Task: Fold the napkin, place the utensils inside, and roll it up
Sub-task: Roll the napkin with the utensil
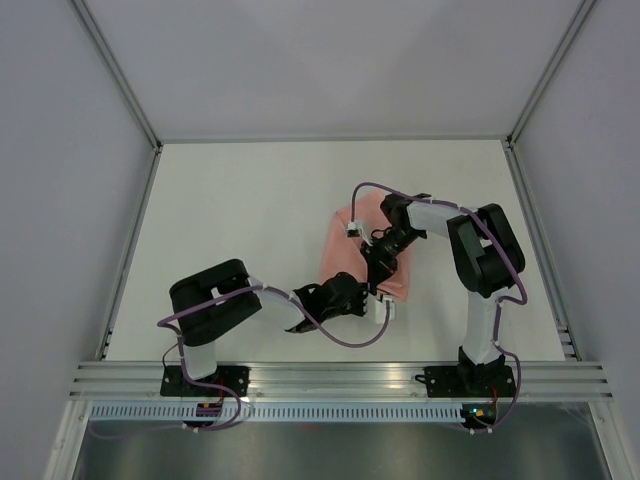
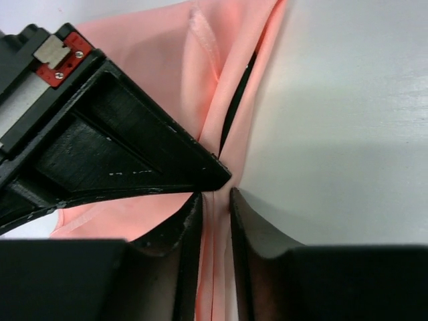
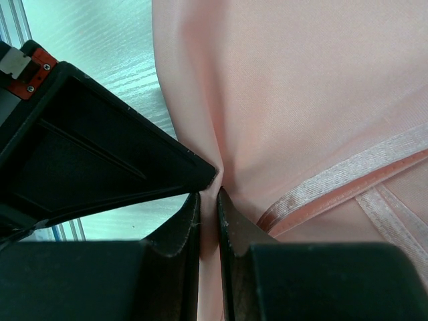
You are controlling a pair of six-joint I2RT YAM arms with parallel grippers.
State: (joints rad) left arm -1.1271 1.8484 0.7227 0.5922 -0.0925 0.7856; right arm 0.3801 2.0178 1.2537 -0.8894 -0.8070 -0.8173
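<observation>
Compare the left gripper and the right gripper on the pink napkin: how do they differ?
The left gripper pinches a narrow fold of the napkin beside bare table. The right gripper pinches a broad sheet crossed by a hem band. From above, the left gripper comes in from the left and the right gripper from the far side. The left gripper's gap looks slightly wider than the right gripper's. Both are closed on the napkin.

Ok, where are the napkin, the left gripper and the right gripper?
napkin point(image 3: 301, 100): right wrist view, flat fabric above the hem band.
left gripper point(image 2: 215, 195): left wrist view, between its fingertips, on the pinched fold.
right gripper point(image 3: 208, 192): right wrist view, between its fingertips, on the pinched fold.
</observation>
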